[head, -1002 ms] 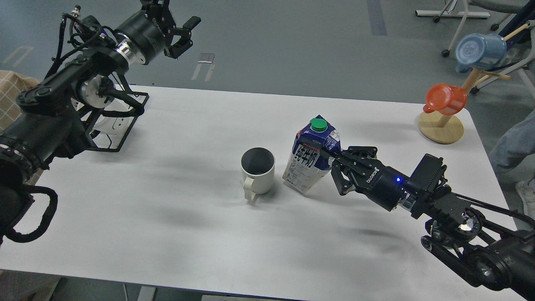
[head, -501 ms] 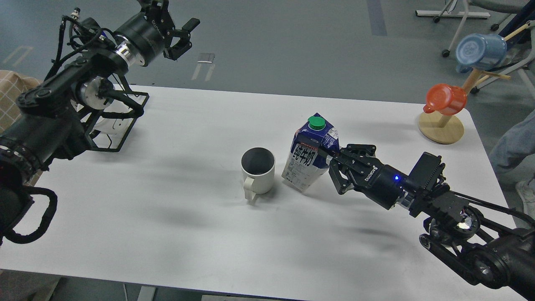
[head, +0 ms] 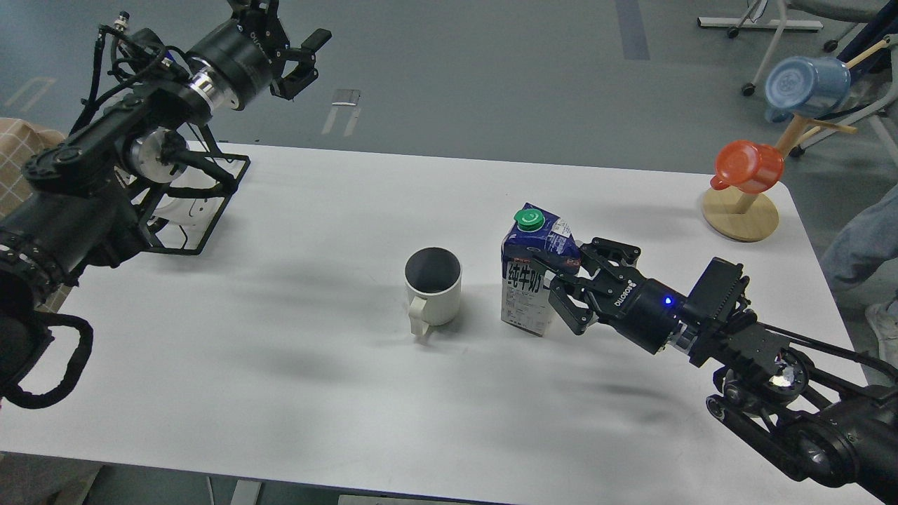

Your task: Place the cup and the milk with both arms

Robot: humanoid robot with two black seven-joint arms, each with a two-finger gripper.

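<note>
My right gripper [head: 561, 284] is releasing the milk carton [head: 530, 280], standing upright on the white table [head: 280, 365] just right of the cup [head: 433, 286]; I judge this the set-down step, the next move calling for a clean withdrawal. My left gripper [head: 295, 56] hangs high, jaws apart, holding nothing. Count: one carton, one white cup, two spare cups on a wooden stand [head: 740, 214].
</note>
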